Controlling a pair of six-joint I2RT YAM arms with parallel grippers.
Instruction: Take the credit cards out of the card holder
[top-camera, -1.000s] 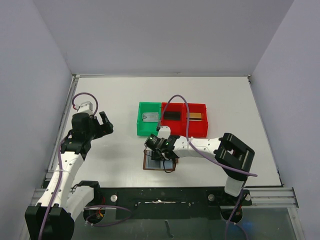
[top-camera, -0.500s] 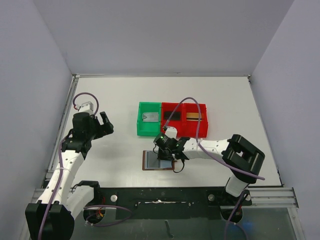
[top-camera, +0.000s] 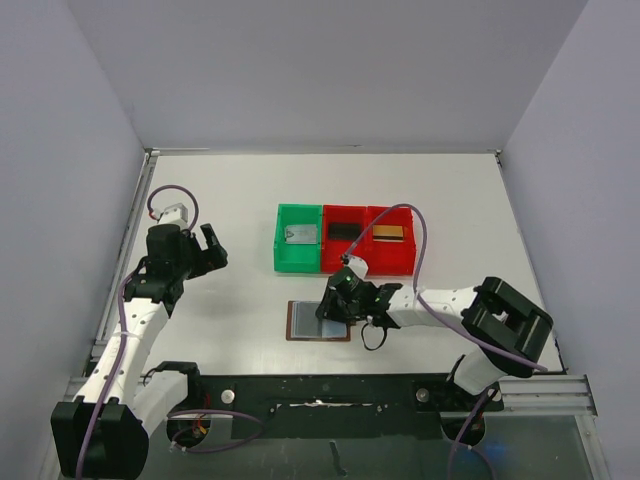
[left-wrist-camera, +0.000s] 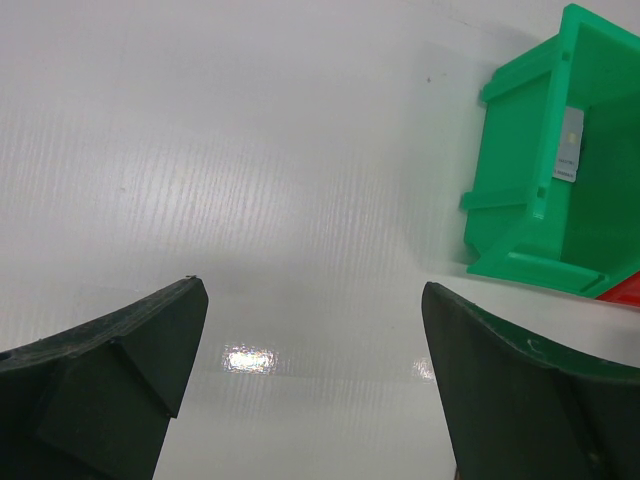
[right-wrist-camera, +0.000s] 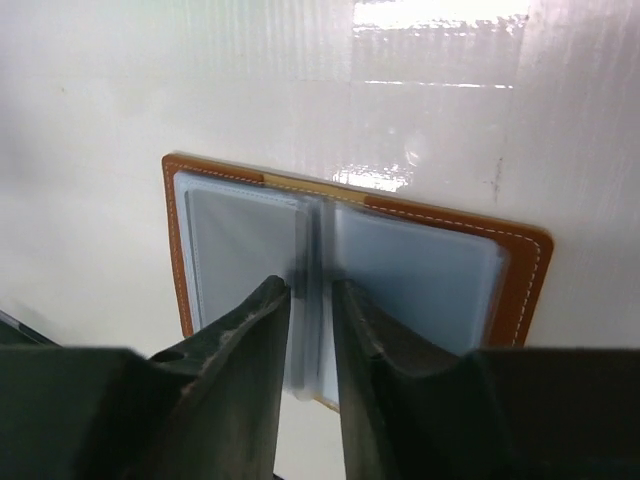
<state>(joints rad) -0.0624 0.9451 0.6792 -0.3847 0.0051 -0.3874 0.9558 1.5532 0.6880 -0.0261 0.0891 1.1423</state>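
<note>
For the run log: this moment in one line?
left end effector open | right end effector near-closed over card holder centre fold | grasp unclear

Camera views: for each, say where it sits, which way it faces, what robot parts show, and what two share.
Top external: above and behind, facing down on the table; left arm and right arm show.
Left wrist: on the left arm, facing the green bin; the open left end effector shows.
Right wrist: on the right arm, facing down at the card holder; the right end effector shows, fingers nearly together.
Shared: top external and right wrist show the card holder.
</note>
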